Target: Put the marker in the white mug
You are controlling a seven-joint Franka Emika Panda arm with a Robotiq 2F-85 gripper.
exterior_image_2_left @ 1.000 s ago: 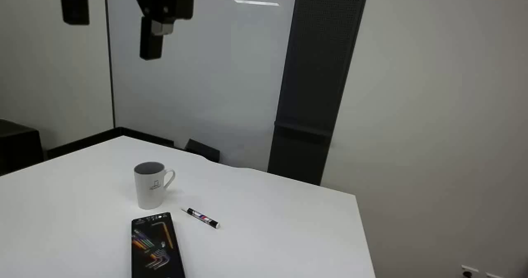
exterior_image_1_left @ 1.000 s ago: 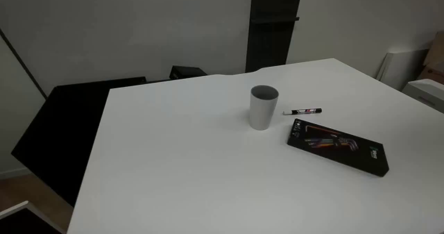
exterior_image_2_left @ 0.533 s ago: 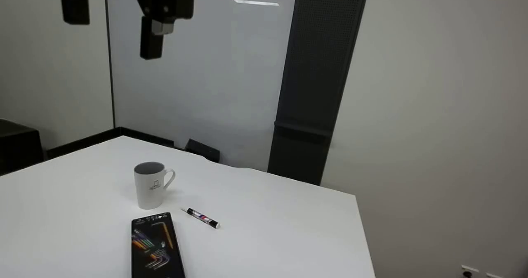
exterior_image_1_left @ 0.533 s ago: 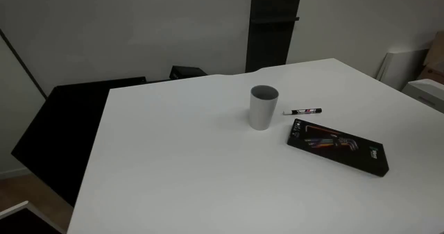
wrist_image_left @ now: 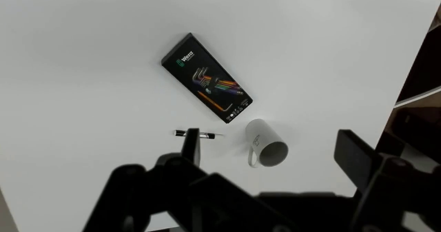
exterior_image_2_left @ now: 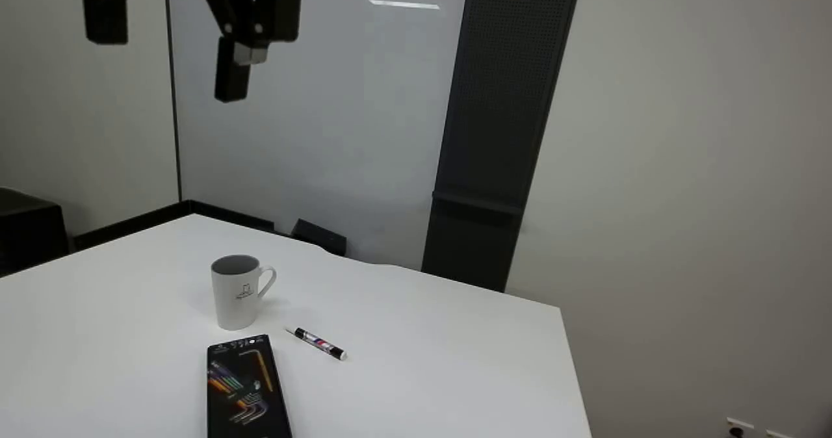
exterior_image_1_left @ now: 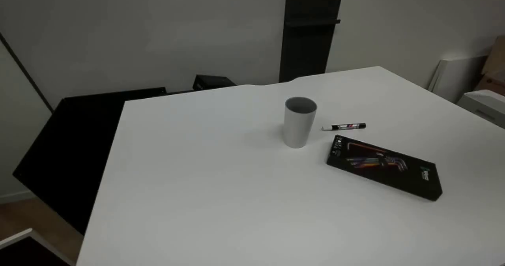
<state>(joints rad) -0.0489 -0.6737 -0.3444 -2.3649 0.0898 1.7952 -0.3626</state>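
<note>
Bench, white, carries three things in an exterior view: the white mug, upright, its side plain from here; the marker, lying just beside it, the two apart; and a black box, flat, with coloured hex keys pictured on it and blurred white lettering near one end.

In an exterior view the pincer hangs above the bench — spread, its dark fingers well apart. The white mug shows its handle and a small dark emblem with marks too small to read. The marker's label has red and blue on white; the black box runs out of the frame.

In the wrist view the lettering reads plainly — Wera — in white beside a green mark; the finer print under it is illegible. The white mug stands between the spread fingers as seen from here, and a fingertip hides part of the marker.
</note>
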